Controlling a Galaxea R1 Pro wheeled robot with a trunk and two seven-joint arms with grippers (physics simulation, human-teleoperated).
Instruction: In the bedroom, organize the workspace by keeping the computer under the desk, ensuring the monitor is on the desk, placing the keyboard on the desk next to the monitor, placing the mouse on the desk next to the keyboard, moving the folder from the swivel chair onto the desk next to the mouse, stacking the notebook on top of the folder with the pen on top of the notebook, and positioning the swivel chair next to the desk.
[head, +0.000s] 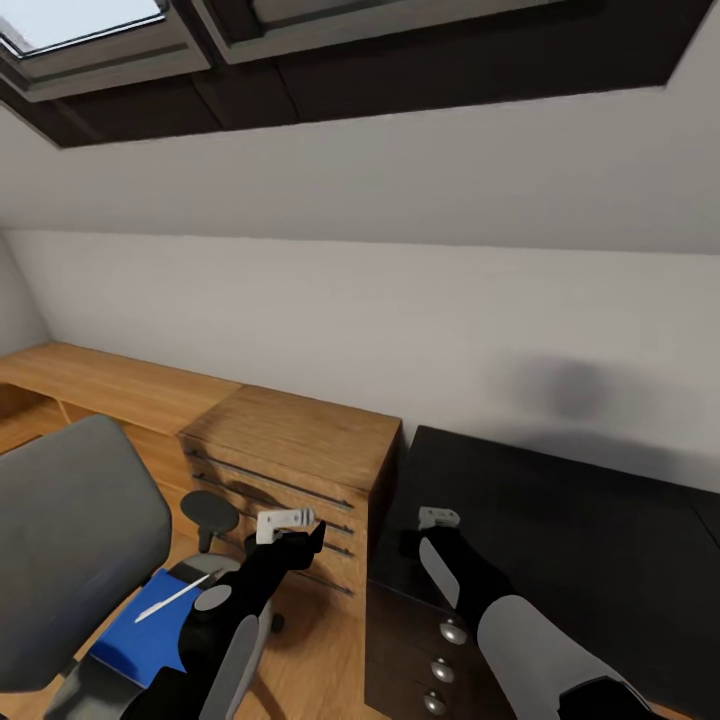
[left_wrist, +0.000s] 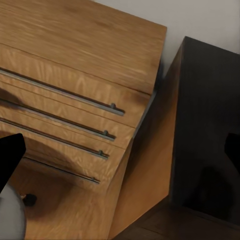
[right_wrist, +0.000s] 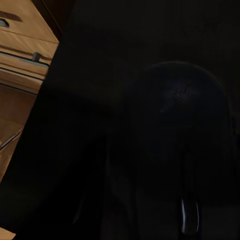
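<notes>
The grey swivel chair (head: 70, 540) stands at the lower left, a little apart from the desk. The blue folder (head: 140, 635) lies on its seat, with the white pen (head: 175, 597) lying on top. My left gripper (head: 305, 535) hovers just past the chair in front of the wood cabinet. One black finger (left_wrist: 10, 157) sits at the frame's edge, far from the other, so it is open and empty. My right gripper (head: 438, 520) hangs over the near left corner of the glossy black desk (head: 580, 540); its fingers are hidden. The black mouse is at my right gripper; monitor, keyboard, computer and notebook are out of view.
A low light-wood cabinet (head: 300, 440) with bar-handled drawers (left_wrist: 75, 100) stands between chair and desk, joined to a long wood shelf (head: 90, 380) along the wall. The desk's black drawer unit has round silver knobs (head: 452, 632). A sloped white wall with skylights (head: 80, 30) rises behind.
</notes>
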